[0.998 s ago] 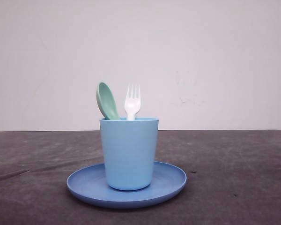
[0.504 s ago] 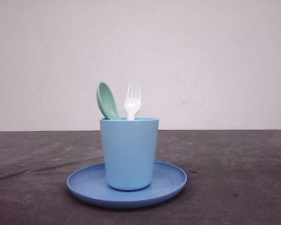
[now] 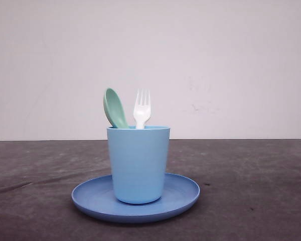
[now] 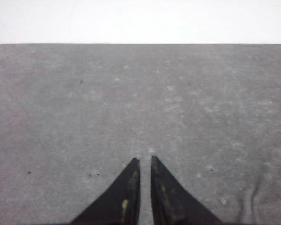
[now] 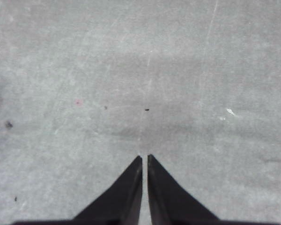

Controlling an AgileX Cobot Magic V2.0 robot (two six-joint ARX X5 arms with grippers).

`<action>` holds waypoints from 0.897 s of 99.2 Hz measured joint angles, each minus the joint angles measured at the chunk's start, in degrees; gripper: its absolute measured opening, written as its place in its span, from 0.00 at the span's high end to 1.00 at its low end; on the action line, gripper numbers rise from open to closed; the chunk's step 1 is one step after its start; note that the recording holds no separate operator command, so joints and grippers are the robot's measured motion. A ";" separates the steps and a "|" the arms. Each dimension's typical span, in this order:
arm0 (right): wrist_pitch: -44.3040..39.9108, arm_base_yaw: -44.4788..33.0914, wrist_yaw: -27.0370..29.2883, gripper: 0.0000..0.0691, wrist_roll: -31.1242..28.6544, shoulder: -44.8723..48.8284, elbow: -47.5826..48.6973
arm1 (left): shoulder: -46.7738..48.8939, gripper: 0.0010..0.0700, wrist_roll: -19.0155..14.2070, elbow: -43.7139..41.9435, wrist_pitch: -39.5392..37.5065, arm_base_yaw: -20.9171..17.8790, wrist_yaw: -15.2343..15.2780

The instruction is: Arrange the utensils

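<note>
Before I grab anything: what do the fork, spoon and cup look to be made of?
Fork: white, probably moulded plastic; thick, blunt tines, dull sheen. Spoon: mint-green, likely the same; opaque, smooth matte bowl. Cup: light blue, seemingly matte plastic; even colour, soft highlights, no glassy reflections.

Left gripper [image 4: 145,161]: two black fingers pressed nearly together, thin gap between tips, nothing held. Right gripper [image 5: 144,159]: black fingers also almost touching, nothing between them. Left points nearly level, right angles down, both low over table.
</note>
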State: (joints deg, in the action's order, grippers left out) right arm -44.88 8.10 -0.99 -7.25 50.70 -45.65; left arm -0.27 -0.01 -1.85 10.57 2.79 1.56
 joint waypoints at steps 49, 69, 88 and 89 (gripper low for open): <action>26.99 -4.15 -7.10 0.97 2.97 -34.73 29.14 | 0.00 0.99 0.00 0.00 0.00 0.00 0.00; 30.64 -5.60 -8.02 0.97 2.95 -47.28 41.16 | 0.00 0.99 0.00 0.00 0.00 0.00 0.00; 33.38 -5.60 -5.84 0.97 2.95 -50.47 43.63 | 0.00 0.99 0.00 0.00 0.00 0.00 0.00; 33.66 -5.60 -5.75 0.97 2.95 -50.47 43.76 | 0.00 0.99 0.00 0.00 0.00 0.00 0.00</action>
State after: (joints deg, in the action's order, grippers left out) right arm -11.22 2.50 -6.74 -4.29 0.23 -1.89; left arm -0.27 -0.01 -1.85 10.57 2.79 1.56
